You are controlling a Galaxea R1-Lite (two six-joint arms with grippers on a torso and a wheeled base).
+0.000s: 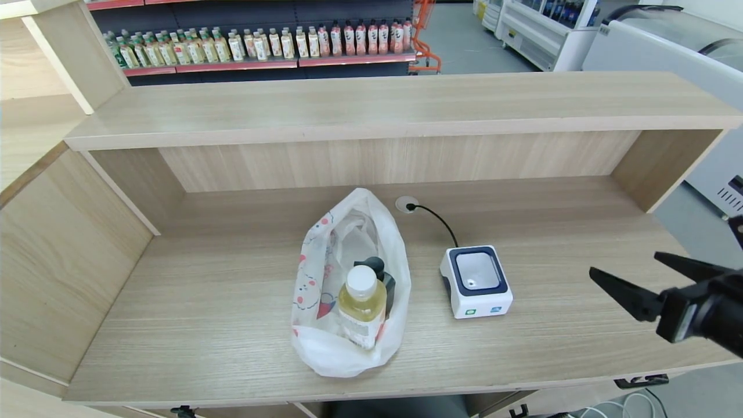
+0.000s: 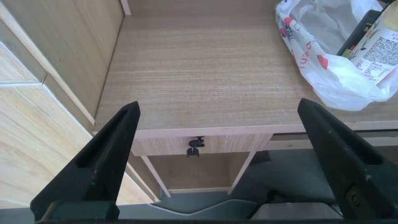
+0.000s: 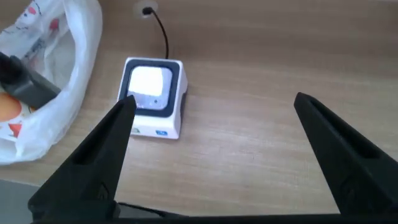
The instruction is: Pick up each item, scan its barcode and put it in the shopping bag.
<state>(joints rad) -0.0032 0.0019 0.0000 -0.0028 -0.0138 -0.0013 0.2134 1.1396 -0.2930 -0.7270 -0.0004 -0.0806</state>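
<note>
A white shopping bag [image 1: 325, 325] with red print lies on the wooden counter [image 1: 232, 290], mouth open. Inside it stand a bottle of yellow drink [image 1: 363, 305] with a white cap and a dark bottle [image 1: 380, 273] behind it. The bag [image 2: 323, 68] and bottle label also show in the left wrist view. The white barcode scanner [image 1: 476, 281] sits just right of the bag, its cable running to a grommet [image 1: 406, 204]. My right gripper [image 1: 641, 276] hovers open over the counter's right end, nothing in it. My left gripper [image 2: 217, 155] is open, off the counter's front left edge.
A raised wooden ledge [image 1: 395, 110] runs behind the counter, with side walls at left [image 1: 64, 249] and right [image 1: 662, 162]. Store shelves of bottles [image 1: 261, 43] stand beyond. The scanner [image 3: 152, 96] and the bag [image 3: 50, 87] lie ahead of the right gripper [image 3: 217, 149].
</note>
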